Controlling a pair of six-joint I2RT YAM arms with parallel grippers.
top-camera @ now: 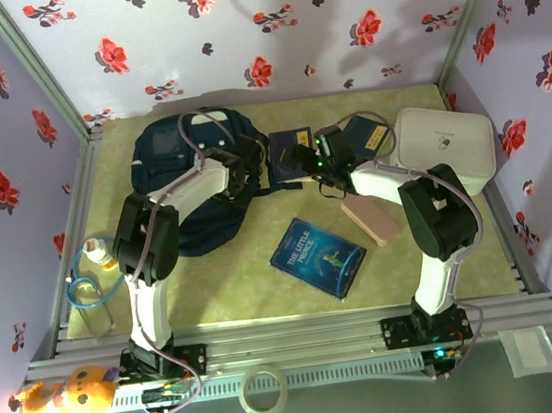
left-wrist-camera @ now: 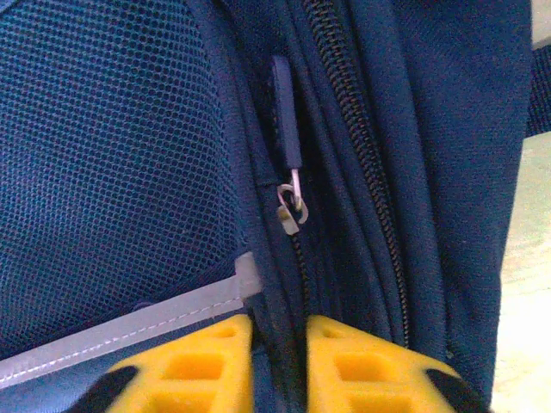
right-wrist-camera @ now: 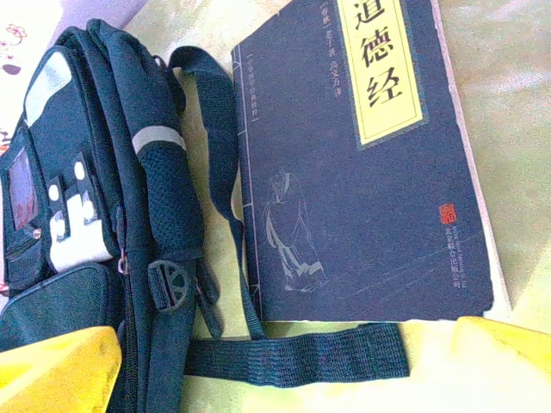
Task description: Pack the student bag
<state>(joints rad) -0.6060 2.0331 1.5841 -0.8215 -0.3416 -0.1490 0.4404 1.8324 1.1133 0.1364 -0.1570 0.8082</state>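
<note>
Left pincer (left-wrist-camera: 280,344): pressed nearly together on a ridge of navy fabric beside the zip track; yellow fingers (left-wrist-camera: 202,366) on either side of the fold.
Zip slider (left-wrist-camera: 290,212): just beyond the fingertips, apart from them; its dark zip pull (left-wrist-camera: 286,112) lies flat further up the track, not gripped.
Student bag (top-camera: 174,153): lying on the desk (top-camera: 236,287) at far left, front pockets up, under the left arm's reach.
Right pincer (right-wrist-camera: 280,361): spread wide, holding nothing, poised over a strap (right-wrist-camera: 293,353) and the near edge of a dark book (right-wrist-camera: 362,198).
Dark book: flat on the desk, just beside the bag, a yellow title label on its cover.
Further out: blue book (top-camera: 317,257) at mid-desk; white box (top-camera: 444,140) at far right.
Hazard, left: the grip is on cloth, not on the pull; a tug would likely drag the soft bag or let the fold slip free, leaving the zip as it stands.
Hazard, right: the strap lies between the spread fingers; closing here could catch strap with book and pull the bag askew.
</note>
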